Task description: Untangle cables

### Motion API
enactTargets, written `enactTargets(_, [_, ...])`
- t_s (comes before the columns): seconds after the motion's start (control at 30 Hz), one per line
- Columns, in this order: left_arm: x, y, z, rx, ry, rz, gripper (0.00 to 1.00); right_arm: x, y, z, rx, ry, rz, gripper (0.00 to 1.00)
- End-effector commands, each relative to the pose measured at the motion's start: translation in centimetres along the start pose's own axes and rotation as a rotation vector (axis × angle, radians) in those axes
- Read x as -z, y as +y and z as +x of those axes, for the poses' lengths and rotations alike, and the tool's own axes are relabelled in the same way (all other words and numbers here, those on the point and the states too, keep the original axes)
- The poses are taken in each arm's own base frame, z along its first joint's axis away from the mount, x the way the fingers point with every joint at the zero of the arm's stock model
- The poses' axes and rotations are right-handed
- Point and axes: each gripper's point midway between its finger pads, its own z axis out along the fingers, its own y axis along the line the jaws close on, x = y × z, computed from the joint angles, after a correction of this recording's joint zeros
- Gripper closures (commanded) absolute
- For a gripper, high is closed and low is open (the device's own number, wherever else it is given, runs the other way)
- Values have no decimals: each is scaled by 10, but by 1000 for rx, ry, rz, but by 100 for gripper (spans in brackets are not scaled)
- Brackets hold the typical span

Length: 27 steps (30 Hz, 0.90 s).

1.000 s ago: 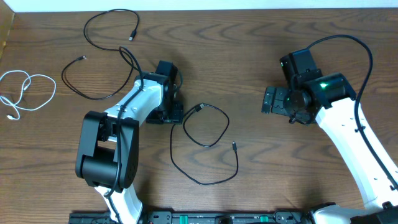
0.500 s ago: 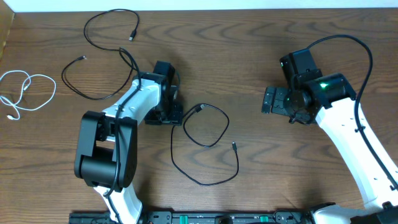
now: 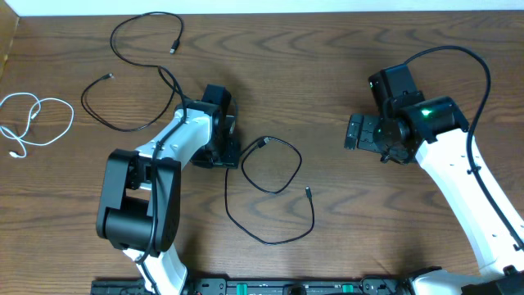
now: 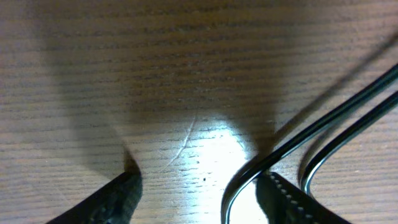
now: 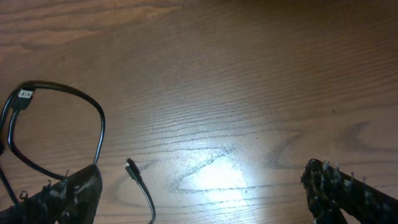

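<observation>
One black cable lies looped at the table's centre, with plug ends at the top of the loop and at its right. My left gripper is down at the loop's left edge. In the left wrist view the left gripper is open, and a bend of the black cable lies between the fingers, close to the right finger. A second black cable curls at the upper left. The white cable lies at the far left. My right gripper hangs open over bare wood.
The right wrist view shows the centre cable's loop and its small plug end inside the gripper's gap, near the left finger. Thick black arm cables run along both arms. The table's far edge runs along the top.
My left gripper's jaws have narrowed a little around the cable bend and the left wrist has shifted slightly. The cables and the right arm have not moved.
</observation>
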Motion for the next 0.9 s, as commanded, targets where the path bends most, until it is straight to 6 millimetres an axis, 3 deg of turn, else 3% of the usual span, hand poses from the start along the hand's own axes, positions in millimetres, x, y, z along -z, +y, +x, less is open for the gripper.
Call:
enactTargets(0.0, [-8,-2,11,-13,19,8,42,0,-5,-3,-2,-11,16,1])
enactTargets(0.17, [-18,-1,18,2,24,-3,51,0,-5,-3,-2,-11,16,1])
enactTargets(0.43, [-22,2,23,21,31,-22,91,0,-5,-3,-2,-11,16,1])
enactTargets(0.7, [-21,2,23,75,34,-23,92,0,-5,-3,-2,-11,16,1])
enactTargets(0.87, [0,0,18,77,34,-23,93,0,-5,-3,-2,-11,16,1])
